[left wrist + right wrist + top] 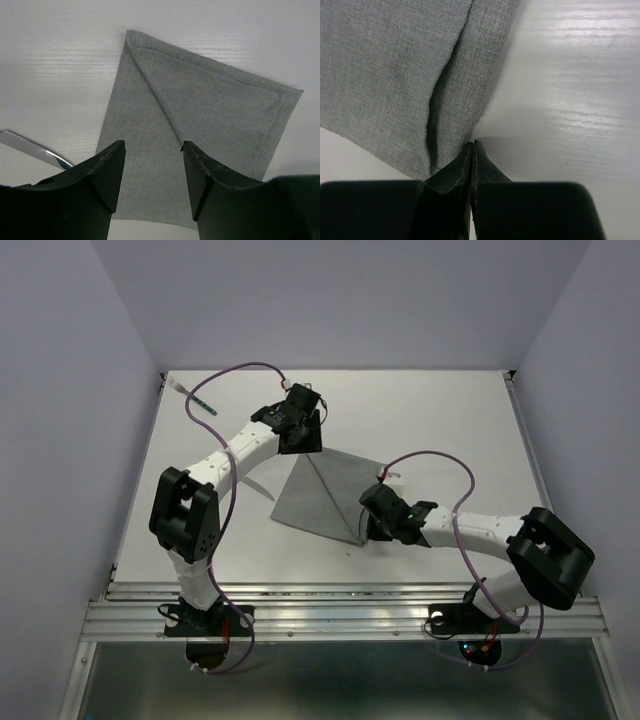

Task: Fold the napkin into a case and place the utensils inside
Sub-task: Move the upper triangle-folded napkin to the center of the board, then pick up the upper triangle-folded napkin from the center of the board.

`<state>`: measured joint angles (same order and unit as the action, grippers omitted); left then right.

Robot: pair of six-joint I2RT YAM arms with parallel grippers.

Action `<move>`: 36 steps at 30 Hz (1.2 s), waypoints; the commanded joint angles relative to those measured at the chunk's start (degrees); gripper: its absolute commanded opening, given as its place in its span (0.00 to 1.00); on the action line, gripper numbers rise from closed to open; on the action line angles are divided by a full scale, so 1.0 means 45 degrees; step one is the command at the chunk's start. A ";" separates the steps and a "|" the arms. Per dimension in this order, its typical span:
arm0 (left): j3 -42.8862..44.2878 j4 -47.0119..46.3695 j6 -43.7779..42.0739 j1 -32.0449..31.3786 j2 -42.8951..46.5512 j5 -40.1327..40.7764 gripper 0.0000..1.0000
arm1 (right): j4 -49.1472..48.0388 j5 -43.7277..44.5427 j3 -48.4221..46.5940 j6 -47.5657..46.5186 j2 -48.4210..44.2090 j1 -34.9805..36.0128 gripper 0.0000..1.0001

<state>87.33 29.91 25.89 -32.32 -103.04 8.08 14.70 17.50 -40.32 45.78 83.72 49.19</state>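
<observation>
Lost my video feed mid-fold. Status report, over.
Left gripper jaws open over the folded napkin. Right gripper shut, tips at napkin's near-right corner. Knife beside the napkin, other utensil far left; neither on the cloth.

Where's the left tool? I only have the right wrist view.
Observer: The left tool hangs over the napkin's far tip, open, with nothing in it.
Operator: Utensils?
Observer: One teal-handled piece lies near the table's far left corner, well away from the cloth.
Operator: The other?
Observer: A silver blade lies on the table beside the napkin's left edge, close to the left arm.
</observation>
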 commanded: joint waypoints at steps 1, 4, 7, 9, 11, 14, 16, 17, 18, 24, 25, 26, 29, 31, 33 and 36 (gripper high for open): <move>-0.0538 0.0014 -0.0050 -0.0278 0.1160 0.0704 0.63 | 0.0599 0.0896 0.0130 0.0491 -0.1374 -0.0226 0.02; -0.1124 -0.0104 -0.0089 -0.0940 0.1394 0.0861 0.66 | 0.0933 0.0352 0.0617 0.0121 -0.2157 -0.1801 0.05; -0.1574 -0.0085 0.0086 -0.1993 0.1453 0.1368 0.73 | 0.0933 -0.0469 0.1224 -0.0348 -0.3213 -0.3850 0.28; -0.1769 -0.0026 0.0437 -0.2794 0.1395 0.1875 0.75 | 0.0913 -0.1034 0.1361 -0.0777 -0.3604 -0.5064 0.45; -0.1809 -0.0007 0.0633 -0.3360 0.1298 0.2149 0.76 | 0.0913 -0.1367 0.1284 -0.1206 -0.3625 -0.5613 0.54; -0.1653 0.0169 0.0868 -0.4164 0.0908 0.2541 0.80 | 0.0933 -0.1836 0.1069 -0.1578 -0.3527 -0.6513 0.64; -0.1263 0.0481 0.0984 -0.5042 0.0459 0.2638 0.81 | 0.0913 -0.2129 0.0971 -0.1696 -0.3546 -0.6925 0.69; -0.1107 0.0617 0.1024 -0.5355 0.0303 0.2871 0.82 | 0.0913 -0.2324 0.0932 -0.1813 -0.3566 -0.7333 0.73; -0.0758 0.0909 0.1121 -0.5919 -0.0066 0.2989 0.82 | 0.0913 -0.2384 0.0893 -0.1872 -0.3605 -0.7530 0.75; -0.0032 0.1400 0.1278 -0.7231 -0.1299 0.3381 0.83 | 0.0933 -0.3009 0.0756 -0.2399 -0.3820 -0.8664 0.80; -0.0012 0.1381 0.1278 -0.7330 -0.1397 0.3400 0.82 | 0.0933 -0.3048 0.0756 -0.2438 -0.3839 -0.8665 0.80; 0.0027 0.1380 0.1278 -0.7427 -0.1495 0.3401 0.82 | 0.0933 -0.3087 0.0756 -0.2497 -0.3839 -0.8665 0.80; 0.0319 0.1497 0.1258 -0.7740 -0.2060 0.3653 0.79 | 0.0933 -0.3165 0.0794 -0.2536 -0.3839 -0.8782 0.80; 0.0397 0.1614 0.1278 -0.7818 -0.2276 0.3771 0.77 | 0.0933 -0.3224 0.0814 -0.2536 -0.3840 -0.8782 0.80; 0.0417 0.1615 0.1278 -0.7897 -0.2511 0.3830 0.75 | 0.0933 -0.3243 0.0795 -0.2536 -0.3859 -0.8782 0.80; 0.0437 0.1498 0.1220 -0.8052 -0.2648 0.3772 0.71 | 0.0933 -0.3243 0.0775 -0.2576 -0.3839 -0.8782 0.80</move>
<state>86.91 35.48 30.96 -67.55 -114.76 22.55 19.05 3.77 -34.81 35.29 67.83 10.09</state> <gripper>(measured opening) 0.727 0.801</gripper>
